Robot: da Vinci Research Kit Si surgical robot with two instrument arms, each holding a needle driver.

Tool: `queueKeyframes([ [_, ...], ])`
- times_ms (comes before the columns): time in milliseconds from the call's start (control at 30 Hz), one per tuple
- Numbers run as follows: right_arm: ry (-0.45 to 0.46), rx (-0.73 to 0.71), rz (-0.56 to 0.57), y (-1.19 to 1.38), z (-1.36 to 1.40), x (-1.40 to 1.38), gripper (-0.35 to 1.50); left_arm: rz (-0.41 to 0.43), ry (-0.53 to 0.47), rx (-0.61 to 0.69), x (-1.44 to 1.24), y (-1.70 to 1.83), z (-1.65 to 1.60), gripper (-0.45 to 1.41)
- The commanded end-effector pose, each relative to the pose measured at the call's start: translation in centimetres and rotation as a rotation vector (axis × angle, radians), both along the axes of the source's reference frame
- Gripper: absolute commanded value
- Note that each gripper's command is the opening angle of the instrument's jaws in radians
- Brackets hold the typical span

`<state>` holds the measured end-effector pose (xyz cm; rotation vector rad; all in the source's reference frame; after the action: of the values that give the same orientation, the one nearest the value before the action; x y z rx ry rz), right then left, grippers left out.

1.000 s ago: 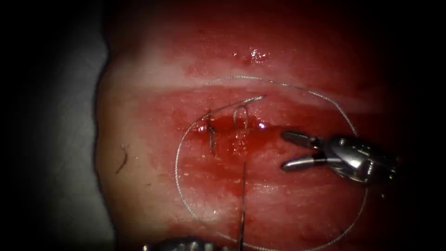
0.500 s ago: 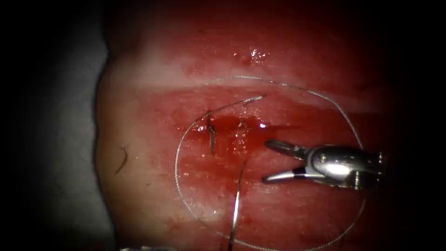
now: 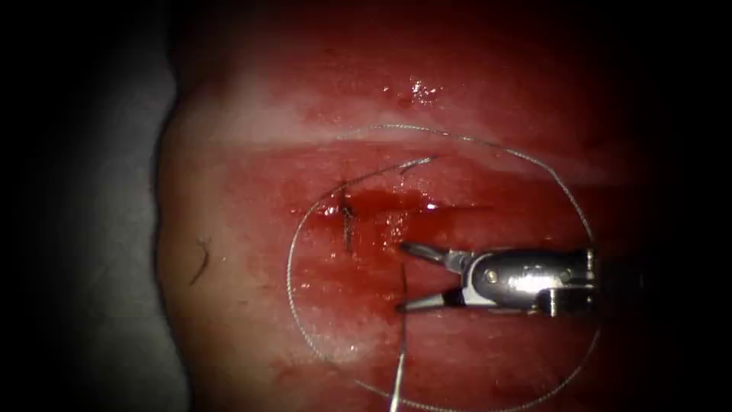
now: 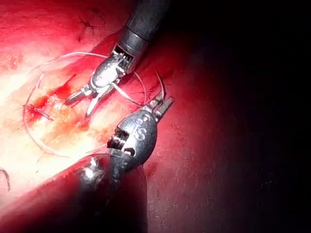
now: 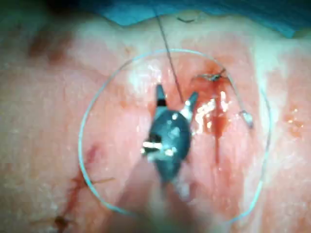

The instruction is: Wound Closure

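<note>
Red-wet tissue (image 3: 229, 252), mid-frame: R tool (image 3: 402, 276) jaws wide, empty, astride taut thread; L tool (image 4: 163, 103) grips needle. Risk: the open jaws snagging thread (image 3: 291, 282).

Tissue (image 3: 252, 305) wet, glossy; right tool (image 3: 402, 278) polished metal, seemingly.

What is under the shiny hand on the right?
Wet red tissue and part of the thread loop lie under the right hand, whose open jaws hold nothing. Whatever is right beneath its body is covered. The left hand grips the curved needle, outside the tissue.
</note>
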<state>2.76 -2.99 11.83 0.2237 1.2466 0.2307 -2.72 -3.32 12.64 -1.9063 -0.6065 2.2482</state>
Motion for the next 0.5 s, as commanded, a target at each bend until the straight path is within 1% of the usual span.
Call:
queueKeyframes([
  [33, -0.001, -0.002, -0.003, -0.14, 0.16, 0.08, 1.03, 0.003, 0.0, 0.006, -0.04, -0.11, 0.05, -0.45],
  [167, -0.011, 0.013, 0.013, -0.1, 0.32, 0.08, 1.01, 0.004, 0.003, 0.006, -0.05, -0.12, 0.03, -0.45],
  [267, -0.038, 0.016, 0.049, -0.01, 0.39, 0.03, 1.01, 0.003, 0.004, 0.007, -0.05, -0.13, 0.01, -0.45],
  [367, -0.052, 0.018, 0.068, 0.05, 0.42, -0.01, 0.96, 0.002, 0.004, 0.007, -0.05, -0.13, 0.01, -0.45],
  [500, -0.052, 0.038, 0.074, 0.0, 0.49, -0.02, 0.91, 0.003, 0.003, 0.008, -0.04, -0.12, -0.01, -0.45],
])
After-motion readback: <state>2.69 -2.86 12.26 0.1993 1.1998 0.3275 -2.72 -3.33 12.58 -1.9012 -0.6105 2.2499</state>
